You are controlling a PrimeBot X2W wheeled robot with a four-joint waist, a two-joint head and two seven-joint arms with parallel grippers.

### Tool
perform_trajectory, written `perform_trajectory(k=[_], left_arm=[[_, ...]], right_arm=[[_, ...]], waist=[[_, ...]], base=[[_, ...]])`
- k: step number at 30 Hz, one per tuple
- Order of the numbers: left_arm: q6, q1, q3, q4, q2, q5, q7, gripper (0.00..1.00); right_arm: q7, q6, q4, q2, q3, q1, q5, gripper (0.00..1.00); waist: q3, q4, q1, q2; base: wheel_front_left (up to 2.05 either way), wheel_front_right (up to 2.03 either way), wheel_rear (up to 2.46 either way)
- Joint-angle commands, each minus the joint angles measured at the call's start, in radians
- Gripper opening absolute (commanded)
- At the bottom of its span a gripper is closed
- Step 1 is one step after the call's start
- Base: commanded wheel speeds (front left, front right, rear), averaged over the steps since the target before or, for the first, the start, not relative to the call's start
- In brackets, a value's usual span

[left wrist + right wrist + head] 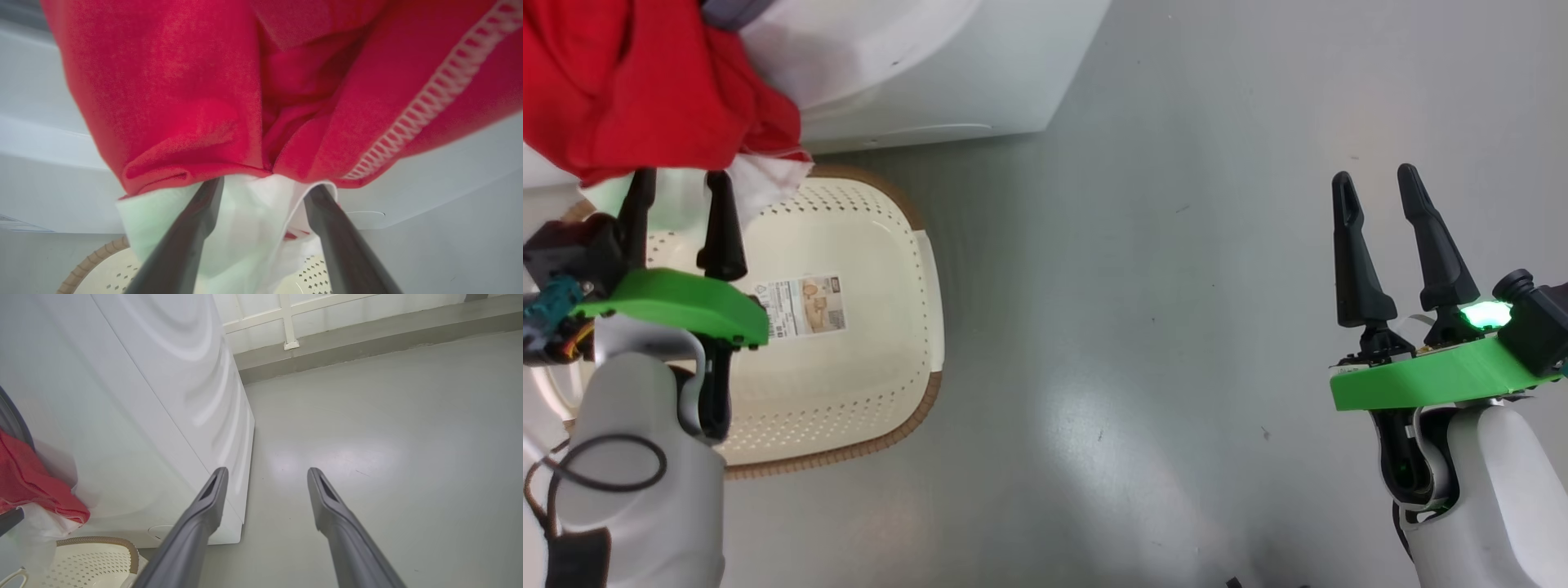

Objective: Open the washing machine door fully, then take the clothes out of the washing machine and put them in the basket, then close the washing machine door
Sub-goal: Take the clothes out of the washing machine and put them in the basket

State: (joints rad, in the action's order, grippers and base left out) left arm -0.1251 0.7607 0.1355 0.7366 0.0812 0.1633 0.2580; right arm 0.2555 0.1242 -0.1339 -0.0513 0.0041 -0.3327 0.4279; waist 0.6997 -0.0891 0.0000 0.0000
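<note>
clothes (645,90) hang over basket (882,392), covering washing machine (947,82) front.

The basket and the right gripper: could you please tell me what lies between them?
Only bare grey floor lies between the basket and the right gripper; nothing stands on that stretch, as the head view shows.

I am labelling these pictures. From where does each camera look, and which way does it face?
Head view: on the robot's head, facing down at the basket, floor and clothes; left gripper, right gripper and pale forearms show.
Left wrist view: on the left wrist, facing the clothes before the washing machine; its two fingers show.
Right wrist view: on the right wrist, facing the washing machine's side and the floor; its two fingers show.
Shared: all three show clothes and basket.
</note>
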Motion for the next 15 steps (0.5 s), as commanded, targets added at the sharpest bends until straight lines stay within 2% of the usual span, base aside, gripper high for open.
perform_trajectory(k=[1, 15], left_arm=[[-0.006, -0.050, 0.020, -0.035, 0.031, 0.017, 0.004, 1.00], [-0.006, -0.199, 0.023, -0.283, -0.008, 0.065, 0.004, 1.00]], right_arm=[[0.006, 0.007, 0.021, 0.001, 0.012, 0.014, -0.013, 1.00], [0.006, 0.007, 0.013, 0.001, 0.004, 0.033, -0.030, 1.00]], waist=[[-0.008, 0.009, 0.0000, 0.0000], [-0.056, 0.045, 0.0000, 0.0000]], base=[[0.00, 0.00, 0.00], [0.00, 0.00, 0.00]])
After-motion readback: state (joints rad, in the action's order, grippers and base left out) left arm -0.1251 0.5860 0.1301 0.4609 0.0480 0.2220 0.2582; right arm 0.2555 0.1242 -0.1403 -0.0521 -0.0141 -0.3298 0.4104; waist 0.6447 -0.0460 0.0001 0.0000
